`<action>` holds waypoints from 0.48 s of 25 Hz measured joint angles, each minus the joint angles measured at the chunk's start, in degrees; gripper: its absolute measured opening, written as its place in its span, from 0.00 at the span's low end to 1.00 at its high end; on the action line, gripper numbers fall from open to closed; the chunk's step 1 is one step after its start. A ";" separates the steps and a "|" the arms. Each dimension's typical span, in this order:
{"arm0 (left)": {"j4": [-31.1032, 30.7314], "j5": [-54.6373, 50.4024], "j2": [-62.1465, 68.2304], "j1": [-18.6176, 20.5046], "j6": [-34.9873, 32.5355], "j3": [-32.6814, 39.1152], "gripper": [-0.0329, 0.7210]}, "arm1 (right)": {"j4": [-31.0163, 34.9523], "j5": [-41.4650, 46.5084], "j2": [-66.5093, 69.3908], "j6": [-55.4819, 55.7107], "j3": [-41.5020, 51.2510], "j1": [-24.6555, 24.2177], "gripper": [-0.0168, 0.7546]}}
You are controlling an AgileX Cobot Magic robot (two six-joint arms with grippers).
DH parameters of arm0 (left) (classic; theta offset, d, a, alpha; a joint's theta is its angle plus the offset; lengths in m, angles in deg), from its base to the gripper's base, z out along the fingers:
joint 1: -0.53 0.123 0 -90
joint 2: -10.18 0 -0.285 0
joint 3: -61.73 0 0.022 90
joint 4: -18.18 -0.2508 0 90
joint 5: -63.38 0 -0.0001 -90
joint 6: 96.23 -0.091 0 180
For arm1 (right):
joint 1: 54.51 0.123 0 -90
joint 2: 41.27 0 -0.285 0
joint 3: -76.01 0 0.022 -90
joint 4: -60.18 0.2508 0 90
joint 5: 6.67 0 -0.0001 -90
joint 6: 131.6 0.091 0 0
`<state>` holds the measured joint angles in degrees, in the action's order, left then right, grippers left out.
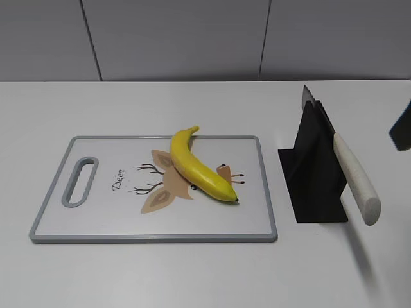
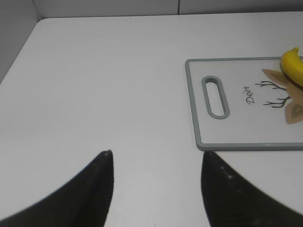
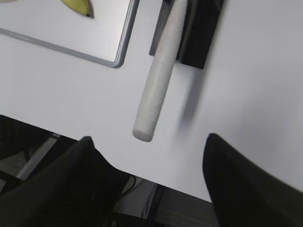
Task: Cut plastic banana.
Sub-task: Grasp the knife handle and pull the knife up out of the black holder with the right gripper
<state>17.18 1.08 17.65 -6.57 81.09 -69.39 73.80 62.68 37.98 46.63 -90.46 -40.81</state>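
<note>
The yellow plastic banana lies diagonally on the white cutting board, dark tip toward the right front; its stem end shows in the left wrist view and its tip in the right wrist view. A knife with a white handle rests in a black stand right of the board; the handle also shows in the right wrist view. My left gripper is open and empty over bare table left of the board. My right gripper is open and empty, just short of the handle's end.
The board has a grey rim, a handle slot at its left end and a deer drawing. A dark part of the right arm shows at the exterior view's right edge. The table's front edge lies under the right gripper.
</note>
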 joint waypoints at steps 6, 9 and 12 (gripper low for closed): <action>0.00 0.00 0.00 0.00 0.00 0.00 0.80 | -2.85 0.00 7.85 4.56 -0.85 6.10 0.73; 0.04 0.00 0.00 0.00 0.00 0.00 0.80 | -3.09 0.00 10.24 7.00 -0.85 7.00 0.73; 0.04 0.00 0.00 0.00 0.00 0.00 0.80 | -3.37 0.00 12.14 8.50 -0.85 7.00 0.73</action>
<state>17.22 1.08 17.65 -6.57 81.09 -69.39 70.43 62.68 50.12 55.13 -91.31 -33.81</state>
